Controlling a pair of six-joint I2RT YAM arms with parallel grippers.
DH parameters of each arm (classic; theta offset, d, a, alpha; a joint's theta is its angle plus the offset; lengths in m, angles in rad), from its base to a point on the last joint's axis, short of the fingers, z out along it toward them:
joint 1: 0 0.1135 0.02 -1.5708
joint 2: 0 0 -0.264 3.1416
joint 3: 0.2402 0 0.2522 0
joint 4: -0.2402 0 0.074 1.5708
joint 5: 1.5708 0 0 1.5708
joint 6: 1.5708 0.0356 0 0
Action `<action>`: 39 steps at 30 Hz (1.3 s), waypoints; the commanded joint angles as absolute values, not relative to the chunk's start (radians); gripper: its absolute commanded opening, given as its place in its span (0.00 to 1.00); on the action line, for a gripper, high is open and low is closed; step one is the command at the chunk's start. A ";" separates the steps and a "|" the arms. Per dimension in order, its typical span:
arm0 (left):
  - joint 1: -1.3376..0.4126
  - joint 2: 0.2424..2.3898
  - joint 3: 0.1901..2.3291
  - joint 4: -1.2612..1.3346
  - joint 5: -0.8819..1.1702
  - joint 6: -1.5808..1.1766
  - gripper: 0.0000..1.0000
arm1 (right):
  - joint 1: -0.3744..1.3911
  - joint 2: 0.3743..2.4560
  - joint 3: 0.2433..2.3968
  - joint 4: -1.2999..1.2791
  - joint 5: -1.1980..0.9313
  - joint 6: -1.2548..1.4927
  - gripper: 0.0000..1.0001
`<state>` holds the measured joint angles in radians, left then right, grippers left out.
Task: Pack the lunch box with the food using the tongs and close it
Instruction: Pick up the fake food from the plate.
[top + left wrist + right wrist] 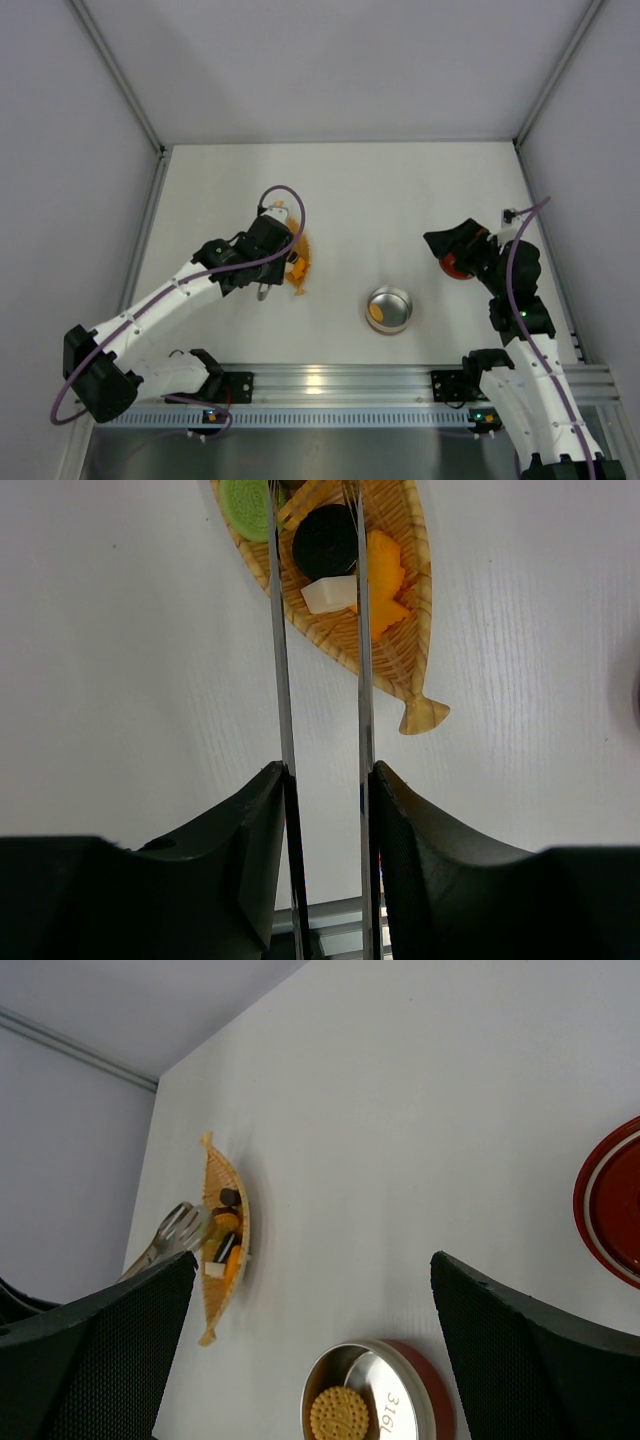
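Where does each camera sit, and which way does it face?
Top: fixed above and behind, looking down on the table; left arm, right arm and their bases show.
Left wrist: on the left arm, looking along the left gripper and the tongs it holds to the food in the basket.
Right wrist: on the right arm, looking past the open right gripper across the table to the tin and lid.
Shared: all three show the basket; both wrist views, the tongs.
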<state>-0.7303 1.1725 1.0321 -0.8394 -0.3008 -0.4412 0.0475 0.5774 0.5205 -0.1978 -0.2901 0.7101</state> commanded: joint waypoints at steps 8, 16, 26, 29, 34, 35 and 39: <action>-0.716 1.190 1.012 -0.811 -0.291 -0.414 0.43 | 0.037 0.578 0.517 -0.123 -0.299 0.710 1.00; -0.715 1.200 1.006 -0.810 -0.261 -0.405 0.43 | 0.037 0.586 0.520 -0.121 -0.299 0.710 1.00; -0.715 1.210 1.023 -0.807 -0.258 -0.399 0.29 | 0.037 0.600 0.523 -0.120 -0.301 0.710 0.99; -0.715 1.210 1.034 -0.815 -0.259 -0.399 0.26 | 0.037 0.600 0.528 -0.118 -0.301 0.709 0.99; -0.715 1.201 1.080 -0.844 -0.262 -0.396 0.21 | 0.038 0.603 0.531 -0.120 -0.302 0.709 1.00; -0.715 1.200 1.088 -0.850 -0.262 -0.394 0.20 | 0.037 0.603 0.531 -0.120 -0.302 0.709 0.99; -0.715 1.184 1.127 -0.877 -0.265 -0.388 0.16 | 0.037 0.601 0.529 -0.118 -0.302 0.709 1.00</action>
